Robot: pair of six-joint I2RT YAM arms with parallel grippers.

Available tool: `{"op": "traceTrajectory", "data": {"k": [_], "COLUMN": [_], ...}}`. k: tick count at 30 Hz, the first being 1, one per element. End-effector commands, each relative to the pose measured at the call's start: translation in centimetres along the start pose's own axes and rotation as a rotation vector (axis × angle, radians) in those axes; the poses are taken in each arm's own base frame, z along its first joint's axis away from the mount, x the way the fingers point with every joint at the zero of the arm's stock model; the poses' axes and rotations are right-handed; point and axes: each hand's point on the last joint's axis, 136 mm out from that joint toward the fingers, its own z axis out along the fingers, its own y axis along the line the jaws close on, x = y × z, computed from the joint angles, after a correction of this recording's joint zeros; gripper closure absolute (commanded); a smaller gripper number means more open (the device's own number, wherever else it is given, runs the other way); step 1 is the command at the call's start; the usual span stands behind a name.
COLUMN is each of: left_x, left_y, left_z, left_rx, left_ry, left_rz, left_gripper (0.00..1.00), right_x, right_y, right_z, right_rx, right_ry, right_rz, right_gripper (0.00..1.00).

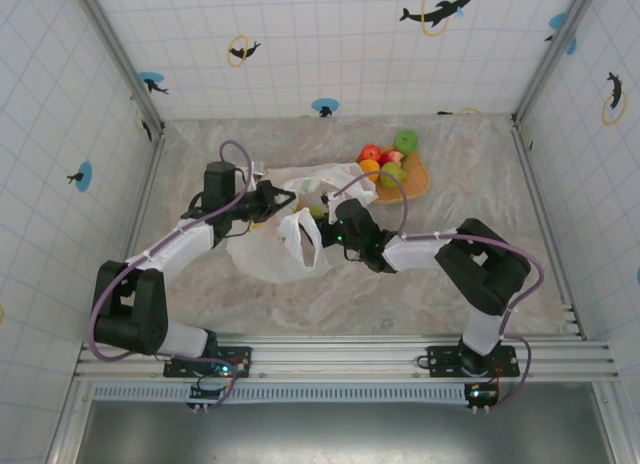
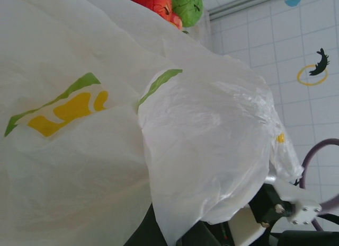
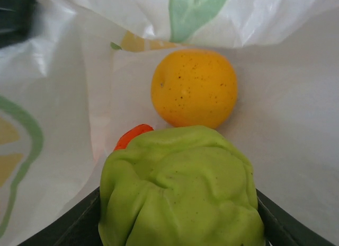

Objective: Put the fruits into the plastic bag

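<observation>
Fruits [image 1: 392,174] are split: some sit on the tray [image 1: 418,182], while a green pear [image 3: 180,187] is clamped in the right gripper [image 3: 180,214] inside the plastic bag [image 1: 280,239], near an orange [image 3: 194,88]. Bag film covers the left gripper [image 1: 272,200] (I cannot tell its grip). Marbled table [image 1: 300,304]; tiled walls [image 1: 330,44] with dolphin stickers [image 1: 436,11].

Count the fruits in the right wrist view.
3: an orange lying in the plastic bag, a green fruit in the right gripper, a red-orange sliver behind it; others may hide.
</observation>
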Motion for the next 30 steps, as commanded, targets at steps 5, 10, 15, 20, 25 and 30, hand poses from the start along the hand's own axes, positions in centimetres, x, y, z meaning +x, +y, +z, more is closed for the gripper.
{"op": "traceTrajectory", "data": {"k": [5,10,15,20,25,30], "left_x": [0.4,0.4,0.5,0.5,0.5,0.5], "left_y": [-0.5,-0.5,-0.5,-0.3,-0.4,-0.3], "left_z": [-0.2,-0.2,-0.2,-0.2,-0.2,-0.2], "left_rx": [0.022,0.021,0.020,0.016,0.012,0.011], "left_ry": [0.004,0.003,0.005,0.005,0.004,0.005], "left_rz": [0.009,0.009,0.008,0.007,0.011,0.012], "left_gripper": [1.00,1.00,1.00,1.00,1.00,1.00], "right_x": [-0.2,-0.7,-0.9,-0.7,-0.9,-0.1], "right_y": [3.2,4.2,4.6,4.9,4.5,2.5], "right_z": [1.9,1.6,1.1,0.8,-0.4,-2.3], "right_rx": [-0.147,-0.207,-0.236,-0.255,-0.235,-0.120], "right_ry": [0.042,0.054,0.065,0.079,0.072,0.093], "right_rz": [0.181,0.188,0.189,0.181,0.149,0.063], "right_gripper": [0.39,0.29,0.23,0.20,0.23,0.27]}}
